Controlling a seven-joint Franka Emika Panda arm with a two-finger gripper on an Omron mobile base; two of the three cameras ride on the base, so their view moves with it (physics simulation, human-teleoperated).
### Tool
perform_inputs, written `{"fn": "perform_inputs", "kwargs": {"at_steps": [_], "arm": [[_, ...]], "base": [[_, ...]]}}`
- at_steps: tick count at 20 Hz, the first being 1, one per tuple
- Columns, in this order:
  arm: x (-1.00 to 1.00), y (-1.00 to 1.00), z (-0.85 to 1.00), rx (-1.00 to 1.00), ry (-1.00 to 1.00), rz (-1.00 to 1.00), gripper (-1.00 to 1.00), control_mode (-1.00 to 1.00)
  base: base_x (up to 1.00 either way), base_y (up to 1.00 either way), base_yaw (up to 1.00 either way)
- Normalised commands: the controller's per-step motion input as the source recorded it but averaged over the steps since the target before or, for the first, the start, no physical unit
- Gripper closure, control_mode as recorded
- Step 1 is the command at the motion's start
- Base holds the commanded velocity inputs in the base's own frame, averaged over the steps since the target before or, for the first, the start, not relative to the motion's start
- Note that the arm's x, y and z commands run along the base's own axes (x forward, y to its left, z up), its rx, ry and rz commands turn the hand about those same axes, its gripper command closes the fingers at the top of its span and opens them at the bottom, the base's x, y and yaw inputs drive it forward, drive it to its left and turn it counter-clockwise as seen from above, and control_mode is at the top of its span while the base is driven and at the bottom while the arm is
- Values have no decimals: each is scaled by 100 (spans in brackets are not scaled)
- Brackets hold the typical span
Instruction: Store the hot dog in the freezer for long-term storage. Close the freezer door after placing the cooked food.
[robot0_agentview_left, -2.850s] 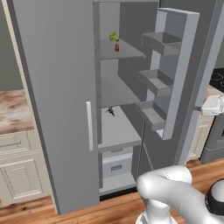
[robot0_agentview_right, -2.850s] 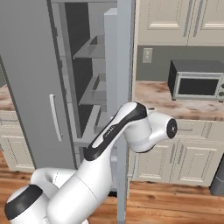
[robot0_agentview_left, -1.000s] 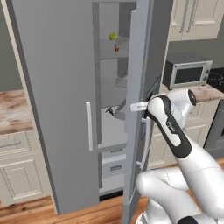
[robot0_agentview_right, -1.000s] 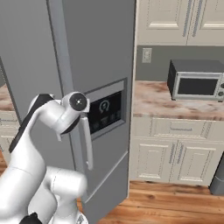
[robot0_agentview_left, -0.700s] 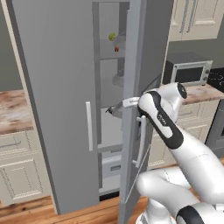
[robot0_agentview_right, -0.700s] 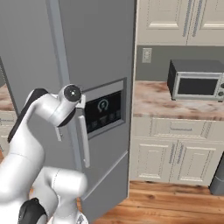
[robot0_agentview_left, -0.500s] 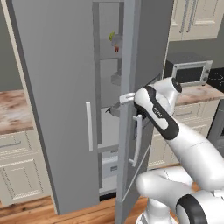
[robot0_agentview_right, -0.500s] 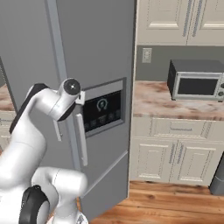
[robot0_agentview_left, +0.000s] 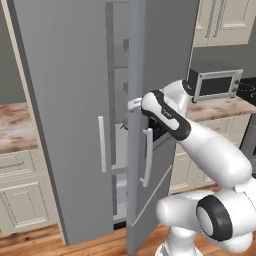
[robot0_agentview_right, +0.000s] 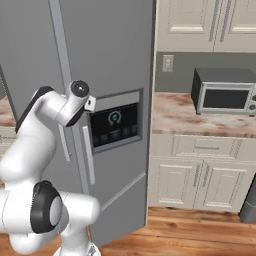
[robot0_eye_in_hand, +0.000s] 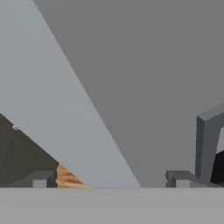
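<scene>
Kitchen; freezer door (robot0_agentview_left: 150, 75) upright, nearly shut, handle (robot0_agentview_left: 148, 157) vertical; fingers (robot0_eye_in_hand: 41, 178) wide apart, holding nothing.

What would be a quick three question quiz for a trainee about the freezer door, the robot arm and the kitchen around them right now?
1. True or false: the freezer door is fully shut against the fridge.
2. What appliance sits on the counter to the right of the fridge? A) microwave B) kettle C) toaster
3. Fill in: the gripper is ____ and holds nothing.

Key: 1 false, a narrow gap remains beside the plain door. 2 A, the microwave. 3 open, its fingertips stand wide apart on either side of the door's free edge.
</scene>
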Motion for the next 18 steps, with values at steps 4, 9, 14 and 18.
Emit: {"fn": "perform_inputs", "kwargs": {"at_steps": [4, 9, 14, 18], "arm": [[33, 29, 0, -1, -7, -9, -100, -100], [33, 19, 0, -1, -6, -10, -100, -100], [5, -2, 20, -2, 0, -8, -100, -100], [0, -17, 64, -12, 2, -10, -100, -100]], "base": [[0, 0, 0], [0, 0, 0], [0, 0, 0], [0, 0, 0]]}}
